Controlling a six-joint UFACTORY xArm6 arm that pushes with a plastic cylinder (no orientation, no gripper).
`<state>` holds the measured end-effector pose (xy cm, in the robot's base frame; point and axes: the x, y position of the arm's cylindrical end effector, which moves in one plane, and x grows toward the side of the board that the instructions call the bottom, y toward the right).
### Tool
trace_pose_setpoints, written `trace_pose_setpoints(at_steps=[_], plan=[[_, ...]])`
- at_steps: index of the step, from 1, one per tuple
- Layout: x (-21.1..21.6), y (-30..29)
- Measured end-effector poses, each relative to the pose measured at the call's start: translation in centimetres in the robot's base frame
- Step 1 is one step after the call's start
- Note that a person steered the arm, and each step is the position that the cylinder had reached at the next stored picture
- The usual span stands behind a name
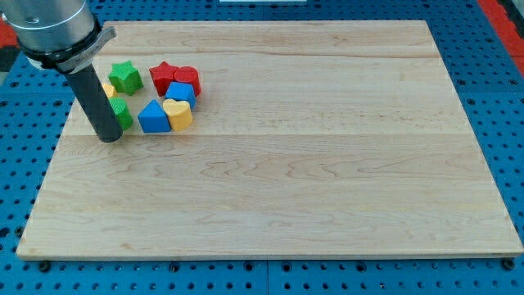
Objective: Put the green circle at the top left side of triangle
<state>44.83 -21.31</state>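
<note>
The green circle [122,113] sits near the board's left edge, partly hidden behind my rod. The blue triangle [152,117] lies just to its right, almost touching it. My tip [110,138] rests on the board at the circle's lower left, close against it. A yellow heart [178,114] touches the triangle's right side.
A green star [125,77] lies above the circle. A red star [164,76], a red block [187,78] and a blue block [182,93] cluster above the triangle. A yellow block [107,89] peeks out behind the rod. The wooden board [327,164] lies on a blue pegboard.
</note>
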Motion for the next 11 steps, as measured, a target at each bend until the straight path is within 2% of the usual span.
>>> trace_pose_setpoints(at_steps=[3, 5, 7, 10, 11], plan=[[0.4, 1.5], [5.0, 0.9], [1.7, -9.1], [-1.3, -9.1], [-3.9, -9.1]])
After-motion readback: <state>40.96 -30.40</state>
